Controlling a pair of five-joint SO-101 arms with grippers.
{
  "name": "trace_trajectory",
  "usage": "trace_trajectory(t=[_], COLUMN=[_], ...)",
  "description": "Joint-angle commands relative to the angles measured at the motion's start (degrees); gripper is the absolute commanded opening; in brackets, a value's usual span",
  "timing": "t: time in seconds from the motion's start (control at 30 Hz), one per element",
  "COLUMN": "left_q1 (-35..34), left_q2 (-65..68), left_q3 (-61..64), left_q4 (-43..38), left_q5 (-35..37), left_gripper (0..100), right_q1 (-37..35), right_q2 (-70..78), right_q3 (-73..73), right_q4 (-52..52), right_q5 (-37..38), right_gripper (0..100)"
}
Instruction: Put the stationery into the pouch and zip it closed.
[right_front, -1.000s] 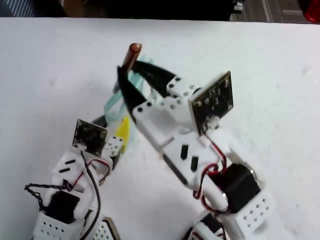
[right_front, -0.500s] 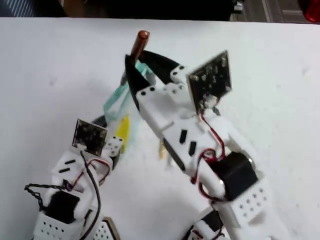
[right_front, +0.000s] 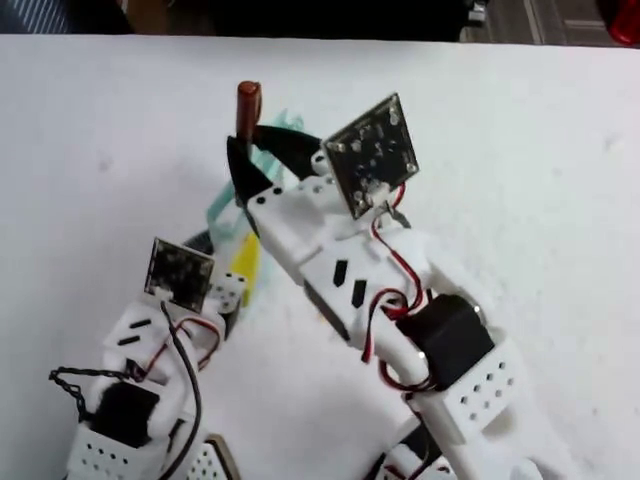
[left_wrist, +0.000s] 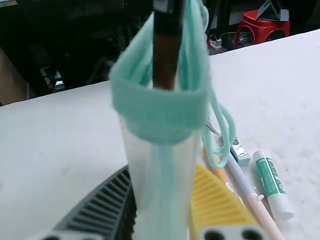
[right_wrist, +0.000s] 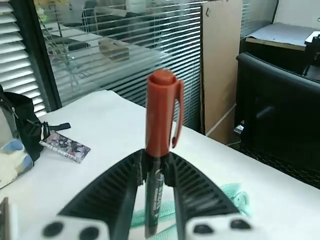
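Note:
In the left wrist view a clear pouch (left_wrist: 160, 165) with a mint-green rim stands upright, and my left gripper (left_wrist: 160, 210) is shut on it between a black and a yellow finger (left_wrist: 215, 205). My right gripper (right_front: 243, 165) is shut on a red-capped marker (right_front: 246, 105) and holds it upright over the pouch (right_front: 225, 205). In the left wrist view the marker's dark tip (left_wrist: 167, 45) is inside the pouch mouth. The right wrist view shows the marker (right_wrist: 162, 115) pinched in the right gripper (right_wrist: 155, 175), with the mint pouch (right_wrist: 235, 200) below.
Beside the pouch lie a green-and-white tube (left_wrist: 270, 182), a pale pink pen (left_wrist: 255, 205) and an orange pencil (left_wrist: 217, 170). Both arms crowd the near middle of the white table (right_front: 520, 150). A black bag (right_wrist: 22, 130) and a card (right_wrist: 65, 146) sit farther off.
The right arm first swung the marker up and to the right, then back left. The marker now stands more upright over the pouch. The left arm kept still.

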Motion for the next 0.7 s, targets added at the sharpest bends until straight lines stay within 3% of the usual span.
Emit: trace_trajectory(t=[0.0, 0.2, 0.67], left_q1=[-0.5, -0.5, -0.5], left_q2=[0.2, 0.2, 0.2], left_q3=[-0.4, -0.4, -0.4], left_q4=[-1.5, -1.7, -1.6], left_q5=[0.6, 0.6, 0.6], left_gripper=[12, 12, 12], right_q1=[-0.8, -2.7, -2.4], right_q2=[-1.6, -2.2, -2.2], right_q3=[-2.6, -2.6, -2.6], right_q4=[1.3, 2.3, 2.2], right_q5=[0.1, 0.1, 0.0], right_gripper=[5.4, 21.7, 22.7])
